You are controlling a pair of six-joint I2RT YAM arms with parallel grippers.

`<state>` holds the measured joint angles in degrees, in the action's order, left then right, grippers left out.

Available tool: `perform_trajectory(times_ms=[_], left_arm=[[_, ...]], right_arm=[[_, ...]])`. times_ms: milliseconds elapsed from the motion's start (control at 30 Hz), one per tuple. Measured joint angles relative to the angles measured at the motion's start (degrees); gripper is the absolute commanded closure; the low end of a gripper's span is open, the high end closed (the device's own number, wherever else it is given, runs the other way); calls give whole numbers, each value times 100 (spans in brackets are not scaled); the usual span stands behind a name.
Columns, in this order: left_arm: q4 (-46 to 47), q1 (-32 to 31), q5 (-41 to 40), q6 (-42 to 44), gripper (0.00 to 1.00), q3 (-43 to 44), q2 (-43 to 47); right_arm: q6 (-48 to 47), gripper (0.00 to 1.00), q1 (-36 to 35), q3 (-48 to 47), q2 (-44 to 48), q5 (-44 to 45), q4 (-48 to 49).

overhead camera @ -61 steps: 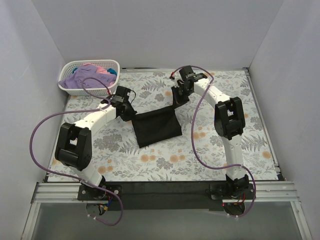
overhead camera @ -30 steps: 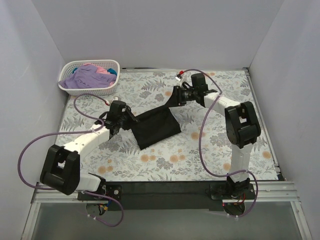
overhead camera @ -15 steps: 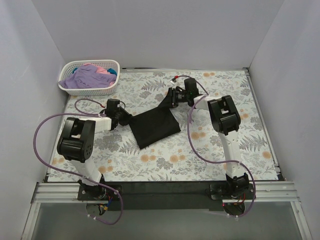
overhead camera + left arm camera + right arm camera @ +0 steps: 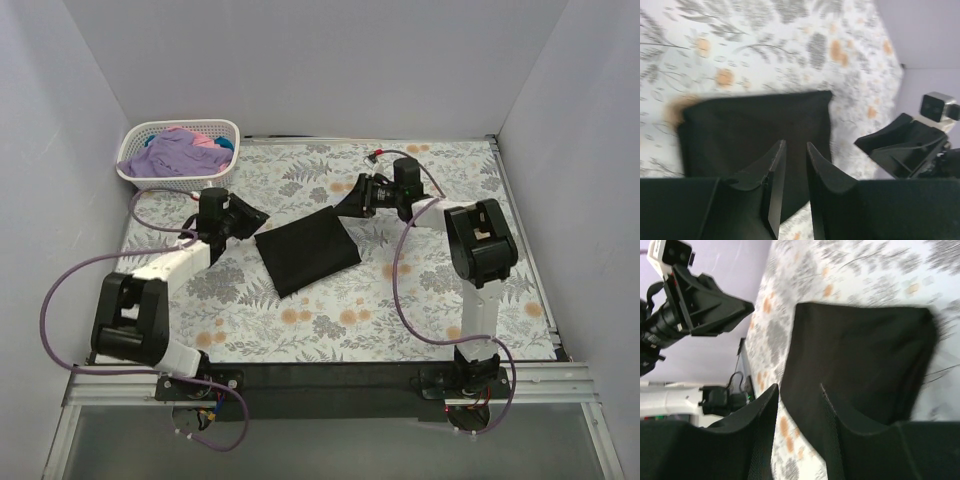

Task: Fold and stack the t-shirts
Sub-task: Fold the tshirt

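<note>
A plain black t-shirt (image 4: 307, 250), folded into a rough rectangle, lies flat on the flowered table. It fills the middle of the left wrist view (image 4: 755, 125) and of the right wrist view (image 4: 860, 360). My left gripper (image 4: 257, 217) (image 4: 795, 142) hovers just off the shirt's left corner, its jaws a narrow gap apart with nothing between them. Above the shirt's far right corner, my right gripper (image 4: 346, 205) (image 4: 799, 386) is open and empty. More t-shirts, lavender-purple (image 4: 165, 155), pink (image 4: 207, 143) and teal (image 4: 200, 133), are piled in the basket.
The white lattice basket (image 4: 140, 172) stands at the table's far left corner. Purple cables loop from both arms over the table. White walls close the table in on the left, back and right. A black rail (image 4: 330, 375) runs along the near edge.
Both grippers have let go of the black t-shirt and drawn back from it. The lifted far edge has dropped, and the shirt now lies flat.
</note>
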<state>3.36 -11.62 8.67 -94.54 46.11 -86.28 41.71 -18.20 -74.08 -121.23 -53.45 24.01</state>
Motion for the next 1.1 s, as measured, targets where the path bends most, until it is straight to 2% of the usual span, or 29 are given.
perform_trajectory(times_ms=[100,200,367,467,533,700,833,967,1100], left_arm=[[177,-297,48,-120,78,-328,756],[382,-645,68,-295,80,-861,1040],[560,-824,146,-649,82,-1928,789],[557,-820,157,-822,82,-2291,800],[570,-815,120,-848,82,-2310,929],[516,-813,-66,-826,82,-2286,1390],[389,-693,-166,-713,82,-2061,1482],[448,-365,-205,-555,83,-1567,1134],[636,-96,-203,-509,84,-1145,404]], right_arm=[[341,55,-87,907,846,-11,713],[774,55,-162,1611,1139,-87,1609],[1823,59,-184,2841,549,-90,3550],[2273,58,-118,3386,-11,-26,4131],[2387,58,-70,3582,-63,-28,4347],[1880,57,-17,3556,562,229,3823],[1504,56,-17,3053,1012,310,3318],[1458,56,-31,2221,887,374,3095],[1467,56,-66,1429,330,468,2966]])
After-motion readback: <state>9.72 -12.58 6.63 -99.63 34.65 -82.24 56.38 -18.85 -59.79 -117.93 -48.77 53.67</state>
